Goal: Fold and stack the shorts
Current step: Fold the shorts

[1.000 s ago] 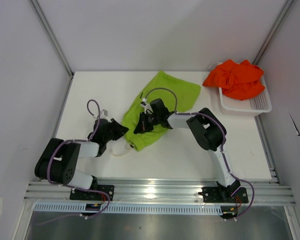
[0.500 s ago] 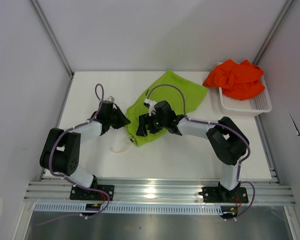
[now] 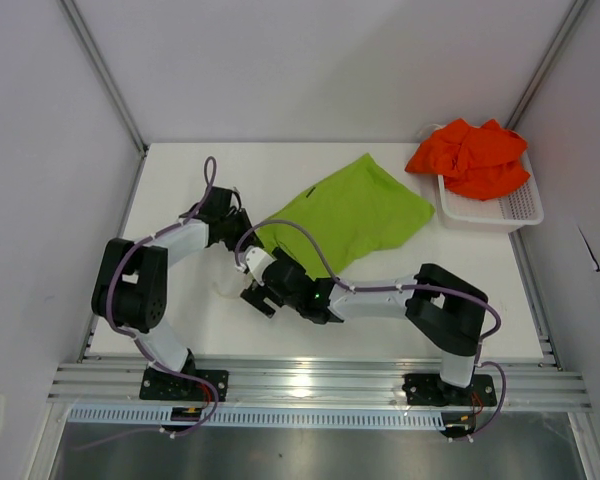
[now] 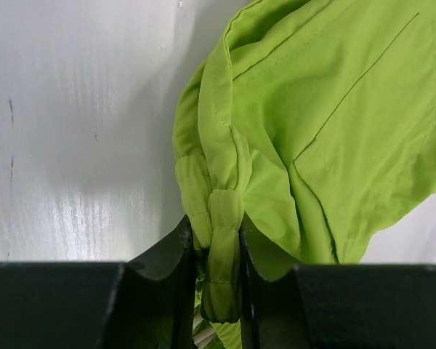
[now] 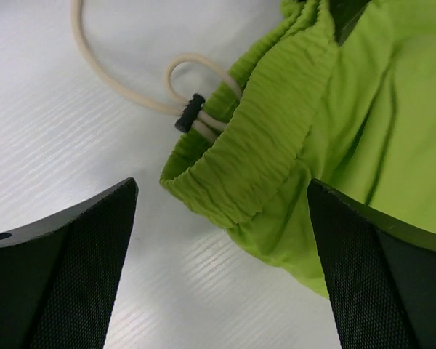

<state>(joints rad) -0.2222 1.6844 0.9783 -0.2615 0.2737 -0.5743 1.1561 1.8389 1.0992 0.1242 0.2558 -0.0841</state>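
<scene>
From above, you can't see the left gripper (image 3: 242, 222) meet the cloth, because its own body covers the fingertips. The left wrist view settles it: the jaws are pinched on a bunched fold at the edge of the lime green shorts (image 3: 350, 215). That view cuts the shorts off at its top and right edges.

The right gripper (image 5: 221, 185) has its jaws wide apart and holds nothing. It hangs over the gathered waistband, which lies on the table (image 3: 180, 170). The pale drawstring (image 5: 105, 76) comes out of the waistband through a small dark toggle (image 5: 187, 113) and runs off the top of the frame, so you can't see its end. A dark shape at the top edge of that view is too cropped to name. In the top view, the right arm's cable (image 3: 290, 235) loops across the near corner of the green shorts.

The orange-red shorts (image 3: 472, 155) sit crumpled on the far end of the white mesh basket (image 3: 500, 210), hanging over its left rim. Their folds hide any tag or cord.

A second ago the right gripper was closed on the green shorts near their waistband. It has since let go and pulled back toward the near side. The left gripper has moved farther from its base, taking the cloth with it. The shorts now lie flatter and spread more to the right. The orange-red pair and the basket have not moved.
</scene>
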